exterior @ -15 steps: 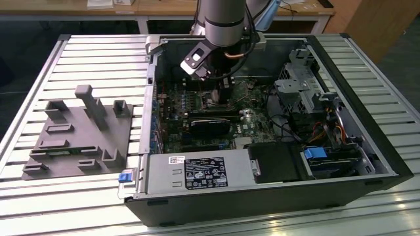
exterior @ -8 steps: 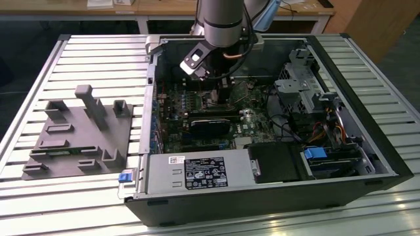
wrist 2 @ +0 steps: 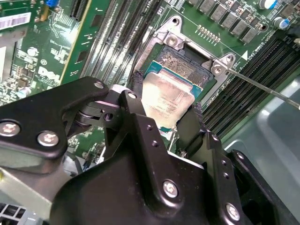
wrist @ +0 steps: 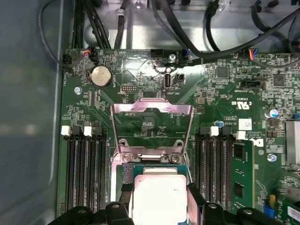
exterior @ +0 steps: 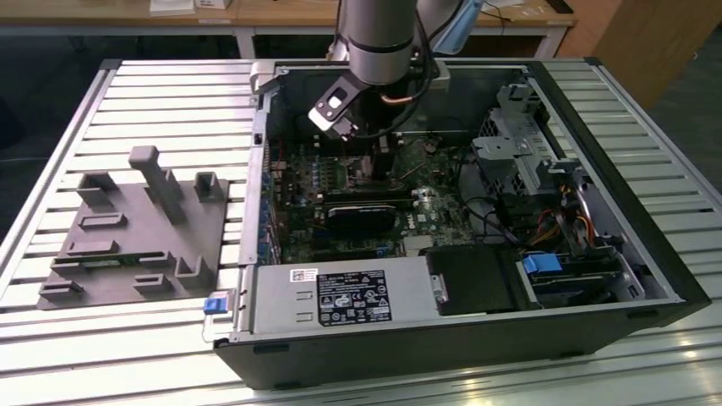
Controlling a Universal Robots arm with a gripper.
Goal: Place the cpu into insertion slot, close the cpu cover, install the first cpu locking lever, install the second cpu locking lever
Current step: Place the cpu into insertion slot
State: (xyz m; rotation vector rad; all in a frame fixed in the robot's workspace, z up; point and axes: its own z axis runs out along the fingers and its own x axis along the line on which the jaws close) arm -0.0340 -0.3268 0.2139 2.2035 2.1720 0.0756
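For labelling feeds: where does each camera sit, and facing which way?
Exterior view: off the arm, looking down into the open computer case; the arm shows.
Second wrist view: on the wrist, over the gripper, facing the cpu between its jaws.
First wrist view: on the wrist, facing the open cpu cover; jaws show.
Both wrist views share the cpu.

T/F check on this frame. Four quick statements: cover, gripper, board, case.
1. The cpu cover stands swung open, off the insertion slot. True.
2. The gripper is empty. False: its fingers hold the cpu over the slot.
3. Long black memory slots flank the insertion slot on both sides. True.
4. The case is closed up. False: its side is open and the green board is exposed.
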